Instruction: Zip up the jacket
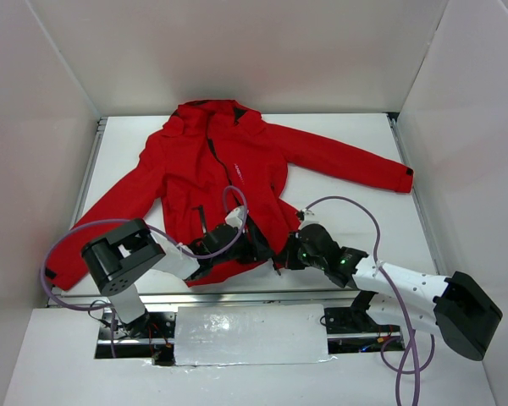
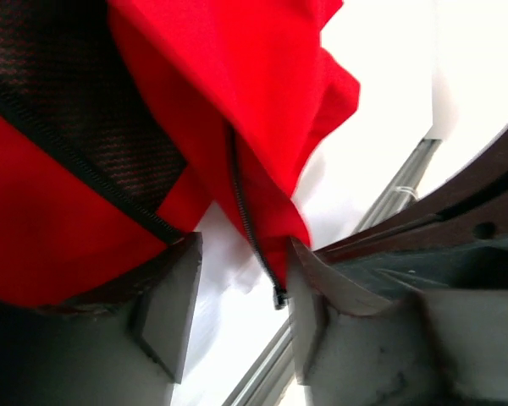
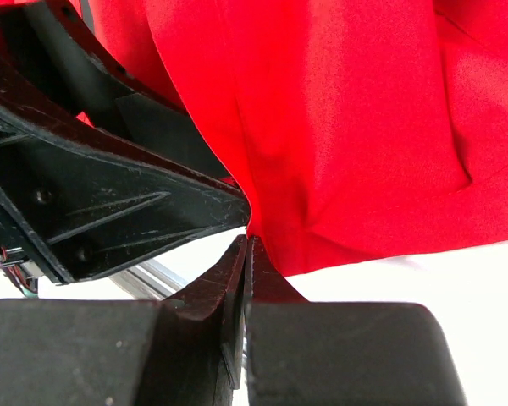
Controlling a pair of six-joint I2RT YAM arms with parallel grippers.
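The red jacket (image 1: 229, 161) lies face up on the white table (image 1: 356, 220), hood at the far side and sleeves spread out. Its front is open at the bottom hem. My left gripper (image 1: 252, 245) is at the hem; in the left wrist view it (image 2: 237, 313) is open. The lower end of a dark zip track (image 2: 278, 296) hangs between the fingers, close to the right finger (image 2: 309, 313). My right gripper (image 1: 281, 258) is just to the right, and its jaws (image 3: 248, 247) are shut, pinching the edge of the red hem (image 3: 322, 152). The left gripper's black body (image 3: 110, 194) sits right beside it.
White walls enclose the table on three sides. A metal rail (image 1: 237, 296) runs along the near edge, with a silver-covered plate (image 1: 250, 334) in front of it. Purple cables (image 1: 68, 245) loop over both arms. The jacket's left sleeve cuff (image 1: 404, 180) lies near the right wall.
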